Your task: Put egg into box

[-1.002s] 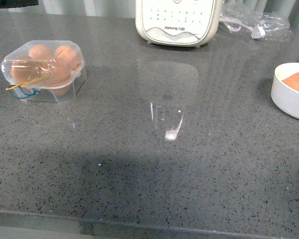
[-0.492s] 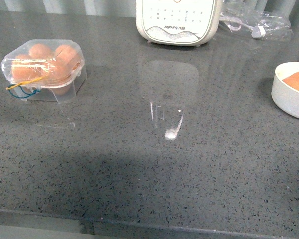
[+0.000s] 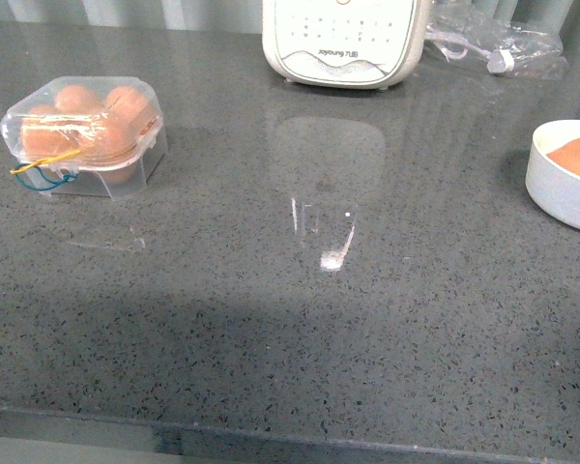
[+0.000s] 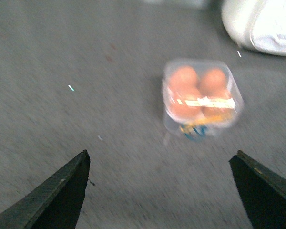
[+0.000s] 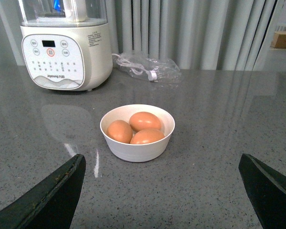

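A dark grey speckled bench point(image 3: 300, 329) fills the front view, glossy enough to mirror the cream appliance point(image 3: 346, 41) standing at its far edge and to catch a small bright glare of light. Behind the bench hang pale grey pleated curtains point(image 5: 195, 33). A crumpled clear plastic bag point(image 5: 148, 69) lies beside the appliance.

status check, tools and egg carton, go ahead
Both tools open, empty. Egg carton lid shut, four eggs inside. Three eggs in white bowl. Counter between unobstructed.
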Robot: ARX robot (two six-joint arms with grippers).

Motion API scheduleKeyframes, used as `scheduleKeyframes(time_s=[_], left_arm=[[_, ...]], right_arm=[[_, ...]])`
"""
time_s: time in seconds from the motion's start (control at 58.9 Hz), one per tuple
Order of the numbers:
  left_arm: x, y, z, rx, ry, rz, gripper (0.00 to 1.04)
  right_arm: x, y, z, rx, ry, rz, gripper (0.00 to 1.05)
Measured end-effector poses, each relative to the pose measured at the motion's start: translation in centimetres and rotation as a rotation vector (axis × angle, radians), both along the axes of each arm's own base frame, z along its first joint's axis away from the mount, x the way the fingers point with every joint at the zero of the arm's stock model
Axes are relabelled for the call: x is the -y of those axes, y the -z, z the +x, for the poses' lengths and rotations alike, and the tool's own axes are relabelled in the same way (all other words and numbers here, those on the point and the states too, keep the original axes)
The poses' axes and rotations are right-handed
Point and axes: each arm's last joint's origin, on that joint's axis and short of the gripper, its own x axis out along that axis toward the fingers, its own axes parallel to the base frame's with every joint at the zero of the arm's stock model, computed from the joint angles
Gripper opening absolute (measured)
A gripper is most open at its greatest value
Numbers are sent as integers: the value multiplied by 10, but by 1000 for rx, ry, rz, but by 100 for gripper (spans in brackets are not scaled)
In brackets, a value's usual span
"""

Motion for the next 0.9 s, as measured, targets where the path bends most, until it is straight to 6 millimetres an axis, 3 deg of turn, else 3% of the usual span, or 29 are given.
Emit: scheduleKeyframes(time_s=[0.119, 0.475, 0.9], left_arm=[[8, 10, -15, 172, -6, 17, 62], [23, 31, -34, 181, -27, 7, 3], [31, 44, -47, 186, 0, 2, 4]], right_arm=[[0, 0, 0, 0, -1, 0, 97], [0, 0, 0, 0, 0, 0, 97], [0, 0, 0, 0, 0, 0, 97]])
